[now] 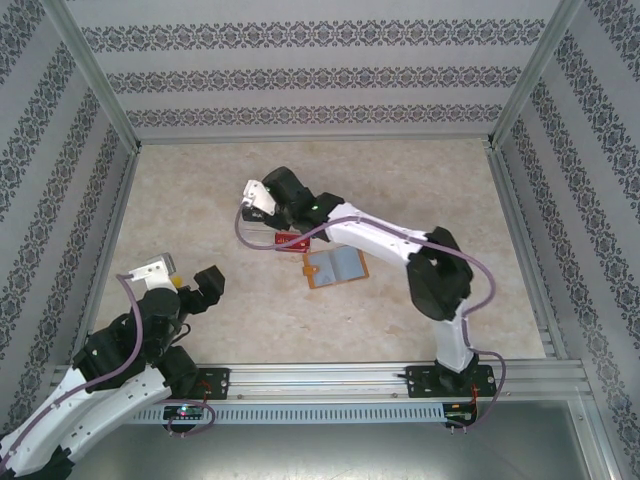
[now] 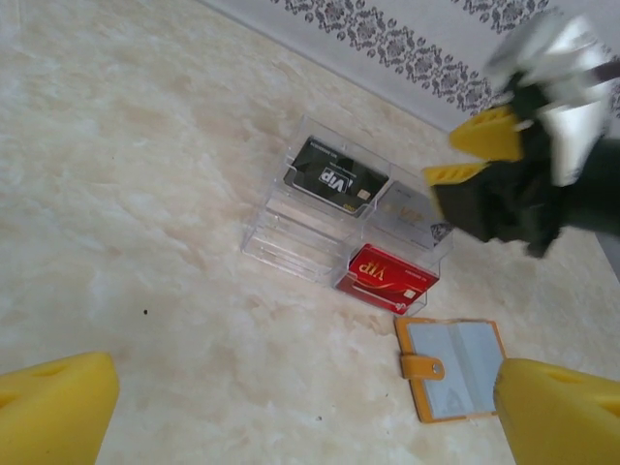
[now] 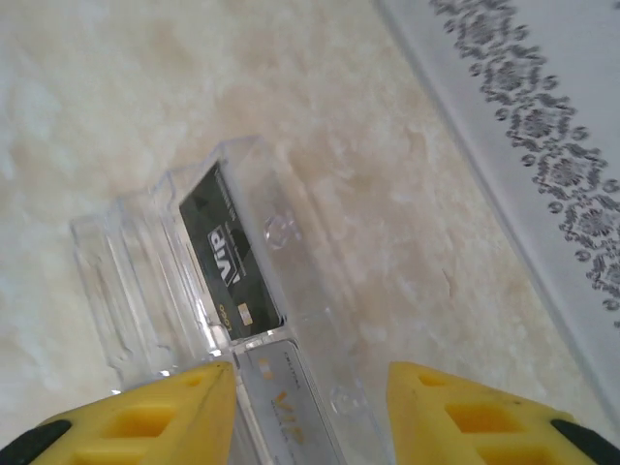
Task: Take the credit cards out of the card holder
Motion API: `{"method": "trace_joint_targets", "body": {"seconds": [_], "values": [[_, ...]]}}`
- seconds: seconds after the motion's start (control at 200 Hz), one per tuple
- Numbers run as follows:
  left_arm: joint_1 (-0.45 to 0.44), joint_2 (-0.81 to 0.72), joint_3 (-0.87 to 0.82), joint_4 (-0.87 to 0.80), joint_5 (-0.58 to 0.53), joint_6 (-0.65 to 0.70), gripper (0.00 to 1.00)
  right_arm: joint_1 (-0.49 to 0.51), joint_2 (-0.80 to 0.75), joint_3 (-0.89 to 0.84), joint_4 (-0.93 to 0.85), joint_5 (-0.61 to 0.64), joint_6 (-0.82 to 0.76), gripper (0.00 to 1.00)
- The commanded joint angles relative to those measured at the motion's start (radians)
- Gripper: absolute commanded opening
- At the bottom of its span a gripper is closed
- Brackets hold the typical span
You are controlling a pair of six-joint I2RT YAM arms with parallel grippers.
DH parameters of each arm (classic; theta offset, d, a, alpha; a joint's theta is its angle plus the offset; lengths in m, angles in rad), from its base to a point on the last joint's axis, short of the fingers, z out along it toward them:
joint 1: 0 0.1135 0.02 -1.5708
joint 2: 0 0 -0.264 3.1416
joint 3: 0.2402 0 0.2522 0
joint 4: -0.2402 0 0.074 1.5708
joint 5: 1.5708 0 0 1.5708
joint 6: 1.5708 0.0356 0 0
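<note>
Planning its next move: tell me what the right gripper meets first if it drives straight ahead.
Probably the silver card in the clear tray, directly ahead of the right gripper; depth is hard to judge.

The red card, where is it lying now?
In the left wrist view, right of centre, the red card lies in the clear stand, between the silver card and the open card holder.
</note>
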Motion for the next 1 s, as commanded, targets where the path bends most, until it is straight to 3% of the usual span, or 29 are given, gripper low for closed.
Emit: {"method": "trace_joint_targets", "body": {"seconds": [0.0, 0.265, 0.515, 0.784, 0.919, 0.999], "values": [[0.006, 0.042, -0.008, 0.065, 0.045, 0.033, 1.0, -0.054, -0.116, -0.08, 0.027, -0.107, 0.252, 0.44], [0.006, 0.184, -0.026, 0.216, 0.179, 0.025, 0.99, -0.188, -0.338, -0.362, 0.051, -0.361, 0.664, 0.33], [0.003, 0.39, -0.067, 0.429, 0.326, -0.04, 0.92, -0.197, -0.538, -0.651, 0.066, -0.256, 0.728, 0.0], [-0.061, 0.645, -0.052, 0.595, 0.347, -0.087, 0.76, -0.249, -0.621, -0.877, 0.064, -0.123, 0.809, 0.0], [-0.099, 0.78, -0.024, 0.652, 0.335, -0.1, 0.57, -0.264, -0.59, -0.933, 0.094, -0.073, 0.844, 0.0], [-0.119, 0.859, 0.0, 0.671, 0.326, -0.108, 0.55, -0.269, -0.543, -0.932, 0.098, -0.075, 0.852, 0.0]]}}
